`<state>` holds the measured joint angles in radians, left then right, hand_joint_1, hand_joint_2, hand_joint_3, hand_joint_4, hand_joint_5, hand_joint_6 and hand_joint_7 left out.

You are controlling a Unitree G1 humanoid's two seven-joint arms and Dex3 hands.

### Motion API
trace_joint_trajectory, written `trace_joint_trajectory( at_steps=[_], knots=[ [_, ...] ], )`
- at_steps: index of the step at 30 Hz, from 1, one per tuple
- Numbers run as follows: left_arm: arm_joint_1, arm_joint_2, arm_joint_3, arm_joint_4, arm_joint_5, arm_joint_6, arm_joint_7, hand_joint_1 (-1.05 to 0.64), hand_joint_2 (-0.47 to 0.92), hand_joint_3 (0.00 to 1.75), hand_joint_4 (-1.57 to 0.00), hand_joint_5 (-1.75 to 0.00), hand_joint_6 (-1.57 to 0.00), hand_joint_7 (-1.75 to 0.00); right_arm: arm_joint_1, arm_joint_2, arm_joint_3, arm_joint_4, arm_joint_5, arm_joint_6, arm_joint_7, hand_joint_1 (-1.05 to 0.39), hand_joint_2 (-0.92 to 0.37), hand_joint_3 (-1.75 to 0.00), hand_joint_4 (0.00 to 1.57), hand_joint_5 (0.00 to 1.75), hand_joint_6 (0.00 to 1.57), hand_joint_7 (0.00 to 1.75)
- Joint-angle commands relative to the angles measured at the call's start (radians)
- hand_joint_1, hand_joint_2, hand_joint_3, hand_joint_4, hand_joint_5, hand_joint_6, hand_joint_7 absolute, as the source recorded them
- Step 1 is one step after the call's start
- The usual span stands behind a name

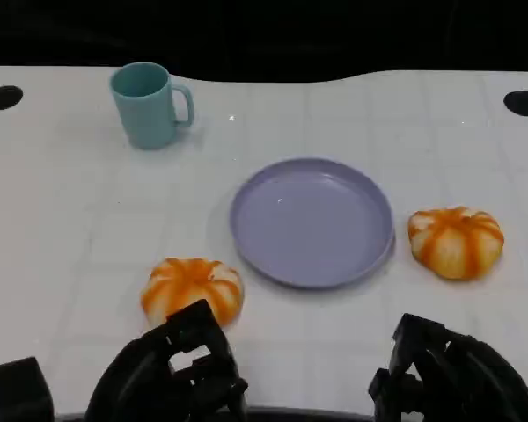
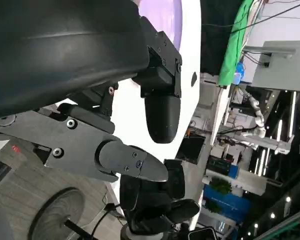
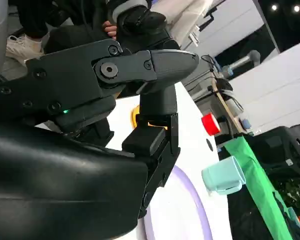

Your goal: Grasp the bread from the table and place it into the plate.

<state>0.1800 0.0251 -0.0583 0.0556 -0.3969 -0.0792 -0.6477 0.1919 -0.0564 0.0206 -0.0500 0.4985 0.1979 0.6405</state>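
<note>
Two orange-and-white striped round breads lie on the white table. One bread (image 1: 192, 290) is just in front of my left hand (image 1: 172, 374), left of the lilac plate (image 1: 312, 221). The other bread (image 1: 456, 242) lies right of the plate, beyond my right hand (image 1: 449, 374). Both hands hover low at the table's near edge and hold nothing. The left wrist view shows my left hand's fingers (image 2: 162, 117) nearly closed, with a part of the plate (image 2: 165, 20) beyond them. In the right wrist view an orange sliver of bread (image 3: 135, 117) peeks from behind the nearly closed fingers (image 3: 160, 107), near the plate's rim (image 3: 197, 207).
A teal mug (image 1: 150, 104) stands at the back left of the table, also in the right wrist view as the mug (image 3: 222, 177). Two black holes (image 1: 2, 97) mark the table's far corners. A person's legs and shoes (image 3: 20, 47) are beside the table.
</note>
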Motion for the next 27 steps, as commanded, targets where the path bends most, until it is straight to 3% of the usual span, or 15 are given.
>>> trace_joint_trajectory(
  at_steps=[1, 8, 15, 17, 19, 20, 23, 27],
  knots=[
    [0.007, 0.008, 0.004, -0.007, 0.004, -0.006, 0.007, -0.47, 0.91, 0.03, -0.68, -1.75, -0.47, -1.75, 0.004, -0.014, -0.009, -0.003, 0.003, 0.002, -0.001, -0.71, -0.92, -0.24, 0.86, 1.59, 0.77, 1.33],
    [0.022, 0.000, 0.011, -0.029, 0.026, -0.034, 0.040, -0.45, 0.91, 0.03, -0.60, -1.75, -0.41, -1.71, 0.003, -0.010, -0.008, 0.003, 0.008, -0.003, 0.005, -0.69, -0.92, -0.25, 0.86, 1.58, 0.76, 1.33],
    [0.037, 0.002, 0.006, -0.101, 0.166, -0.124, 0.166, -0.51, 0.92, 0.07, -0.37, -1.75, -0.35, -1.46, 0.014, -0.012, -0.001, -0.018, -0.003, -0.006, -0.004, -0.71, -0.92, -0.26, 0.86, 1.61, 0.76, 1.35],
    [0.039, 0.011, 0.005, -0.121, 0.201, -0.140, 0.192, -0.53, 0.92, 0.09, -0.35, -1.69, -0.37, -1.26, 0.018, -0.011, 0.001, -0.024, -0.004, -0.003, -0.009, -0.71, -0.92, -0.25, 0.86, 1.61, 0.77, 1.36],
    [0.036, 0.028, 0.006, -0.143, 0.244, -0.155, 0.216, -0.54, 0.92, 0.10, -0.35, -1.67, -0.38, -1.20, 0.022, -0.011, 0.003, -0.033, -0.003, 0.001, -0.013, -0.71, -0.92, -0.25, 0.86, 1.61, 0.77, 1.36],
    [0.034, 0.039, 0.007, -0.156, 0.271, -0.165, 0.228, -0.56, 0.92, 0.11, -0.41, -1.50, -0.44, -0.91, 0.024, -0.011, 0.004, -0.038, -0.002, 0.004, -0.015, -0.71, -0.92, -0.25, 0.86, 1.61, 0.77, 1.37],
    [0.031, 0.086, 0.008, -0.232, 0.387, -0.143, 0.280, -0.54, 0.92, 0.06, -0.48, -1.21, -0.55, -0.43, 0.028, -0.013, 0.008, -0.047, -0.007, 0.004, -0.023, -0.71, -0.92, -0.25, 0.86, 1.61, 0.76, 1.37],
    [0.026, 0.169, 0.006, -0.316, 0.574, -0.124, 0.326, -0.49, 0.91, 0.01, -0.38, -1.00, -0.50, -0.13, 0.027, -0.010, 0.013, -0.047, -0.005, 0.008, -0.025, -0.71, -0.92, -0.24, 0.85, 1.62, 0.76, 1.39]
  ],
)
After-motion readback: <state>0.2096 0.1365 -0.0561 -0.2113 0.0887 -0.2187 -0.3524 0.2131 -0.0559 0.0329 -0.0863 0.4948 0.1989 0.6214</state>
